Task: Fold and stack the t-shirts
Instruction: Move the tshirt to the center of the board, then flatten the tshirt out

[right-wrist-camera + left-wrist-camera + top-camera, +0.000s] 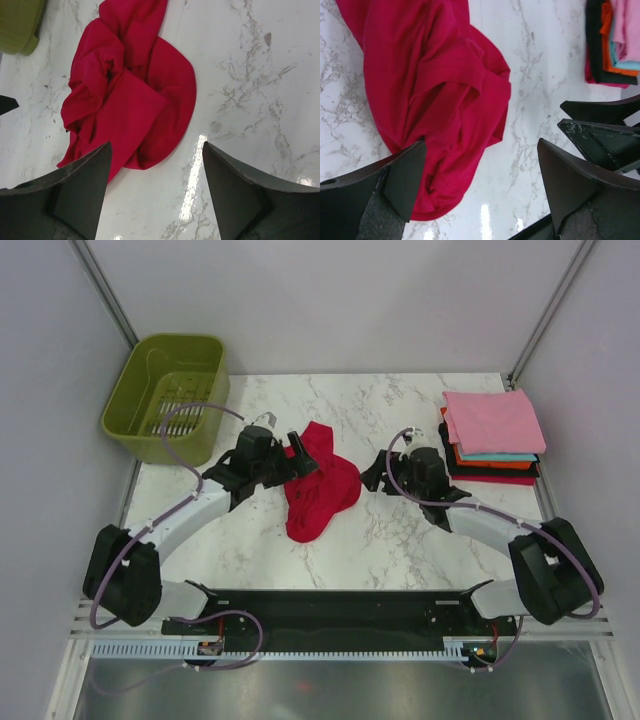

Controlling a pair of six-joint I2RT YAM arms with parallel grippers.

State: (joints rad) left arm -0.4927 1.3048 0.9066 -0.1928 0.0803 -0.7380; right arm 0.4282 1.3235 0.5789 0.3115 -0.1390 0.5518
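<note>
Crimson t-shirt [318, 483] lies crumpled in a heap on the marble desk [400, 530], roughly midway between your two arms. Your left jaws stand wide open at the shirt's left edge and grip nothing. In the wrist view one finger [395, 185] overlaps the cloth, but you cannot tell whether it touches. Your right jaws are also open and empty, near the shirt's right side but apart from it. Folded t-shirts [495, 455] sit stacked at the desk's far right, the pink one [493, 420] on top. An olive basket [165, 395] sits at the far left corner.
</note>
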